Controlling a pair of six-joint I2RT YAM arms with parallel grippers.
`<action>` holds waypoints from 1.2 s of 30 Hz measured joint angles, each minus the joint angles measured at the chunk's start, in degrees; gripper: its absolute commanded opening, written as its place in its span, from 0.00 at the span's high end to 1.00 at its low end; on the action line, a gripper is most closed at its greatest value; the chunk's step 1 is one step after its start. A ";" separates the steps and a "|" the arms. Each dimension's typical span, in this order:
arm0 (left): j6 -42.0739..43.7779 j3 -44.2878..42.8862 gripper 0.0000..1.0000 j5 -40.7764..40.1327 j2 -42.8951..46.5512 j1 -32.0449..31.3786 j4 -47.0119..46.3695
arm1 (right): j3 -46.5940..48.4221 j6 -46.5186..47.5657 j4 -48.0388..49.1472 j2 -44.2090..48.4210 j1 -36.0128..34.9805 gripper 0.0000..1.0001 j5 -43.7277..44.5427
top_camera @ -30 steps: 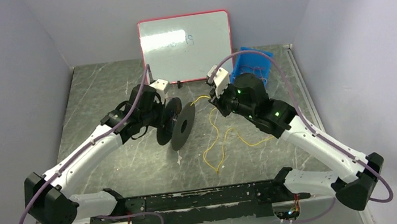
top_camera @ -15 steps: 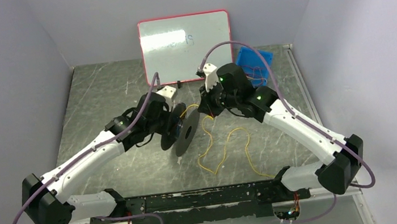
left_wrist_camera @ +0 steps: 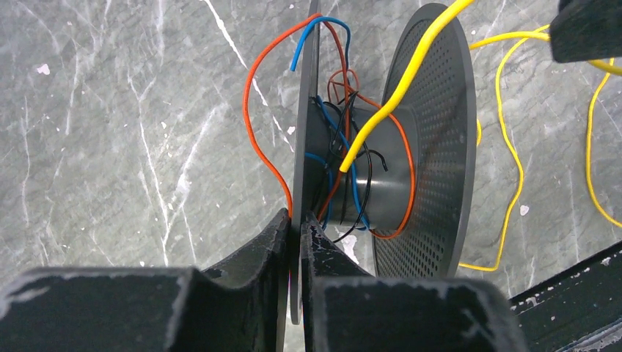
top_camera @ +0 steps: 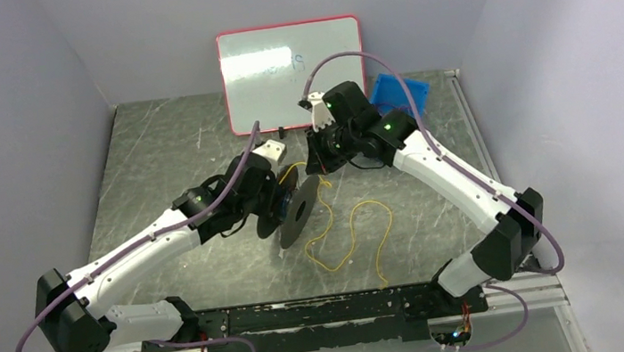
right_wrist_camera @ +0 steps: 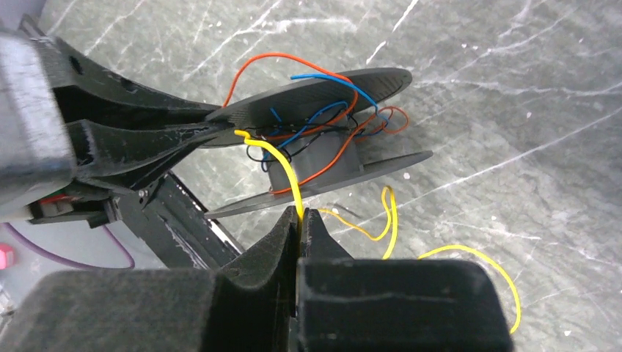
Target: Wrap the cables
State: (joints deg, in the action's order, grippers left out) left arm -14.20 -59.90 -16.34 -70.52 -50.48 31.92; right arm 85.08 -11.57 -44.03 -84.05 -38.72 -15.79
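A black spool [top_camera: 292, 210] with two perforated discs is held above the table. My left gripper [left_wrist_camera: 297, 218] is shut on the rim of its left disc [left_wrist_camera: 308, 110]. Orange [left_wrist_camera: 253, 110], blue and black cables wind loosely round the hub [left_wrist_camera: 385, 176]. A yellow cable [left_wrist_camera: 400, 84] runs over the hub and between the discs. My right gripper [right_wrist_camera: 301, 214] is shut on this yellow cable [right_wrist_camera: 293, 176] just beside the spool [right_wrist_camera: 315, 158]. The rest of the yellow cable lies in loops [top_camera: 369, 203] on the table.
A red-framed whiteboard [top_camera: 292, 75] stands at the back. A blue bin [top_camera: 402, 93] sits at the back right, behind the right arm. A black rail [top_camera: 307, 313] runs along the near edge between the arm bases.
My right gripper has swung a little left and down beside the spool, pulling the yellow cable with it. The left gripper has carried the spool a little right and nearer. The loops on the table have shifted.
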 measured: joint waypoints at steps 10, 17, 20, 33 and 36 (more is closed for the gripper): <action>-0.20 0.74 0.76 -0.07 -0.07 -0.81 -0.37 | 3.15 -0.55 -5.57 -3.63 0.13 1.00 -1.53; -0.20 0.74 0.69 0.48 -0.07 -1.07 -0.61 | 4.50 -1.33 -6.69 -5.68 0.13 1.00 -3.15; -0.20 0.74 0.67 0.83 -0.07 -1.11 -0.76 | 4.70 -1.55 -6.99 -6.69 0.13 1.00 -3.61; 0.02 1.60 0.61 3.15 0.83 -1.18 -1.77 | 8.52 -2.62 -7.45 -9.86 -2.25 1.00 -4.39; 0.04 1.60 0.61 3.32 0.83 -1.22 -1.81 | 8.76 -2.62 -7.61 -10.95 -2.99 1.00 -4.37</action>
State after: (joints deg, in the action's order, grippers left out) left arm -14.15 -58.30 -13.02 -69.69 -51.70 30.11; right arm 93.84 -14.20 -51.64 -95.00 -41.71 -20.16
